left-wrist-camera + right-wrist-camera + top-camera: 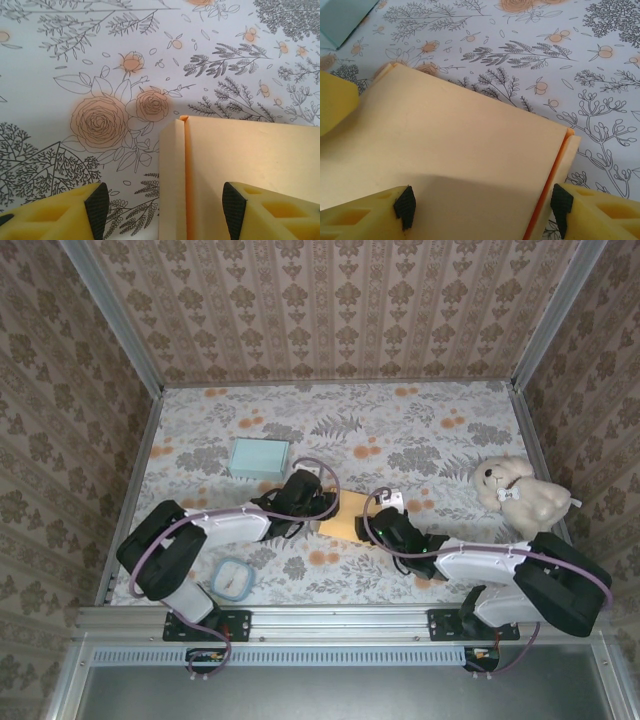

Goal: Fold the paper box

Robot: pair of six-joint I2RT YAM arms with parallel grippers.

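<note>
The paper box (342, 518) is a flat cream-yellow sheet with orange fold lines, lying on the floral table between both arms. My left gripper (318, 502) is open at its left edge. In the left wrist view the box (245, 165) has a narrow side flap (172, 180) lying between the fingers of my left gripper (165, 209). My right gripper (372, 525) is open at the box's right edge. In the right wrist view the main panel (460, 145) and its right flap (568, 157) sit between the pads of my right gripper (483, 209).
A teal box (259, 457) lies behind the left gripper. A cream teddy bear (522, 495) sits at the right. A small round blue-rimmed object (233, 578) lies near the front left. A small white thing (390, 500) is just behind the right gripper.
</note>
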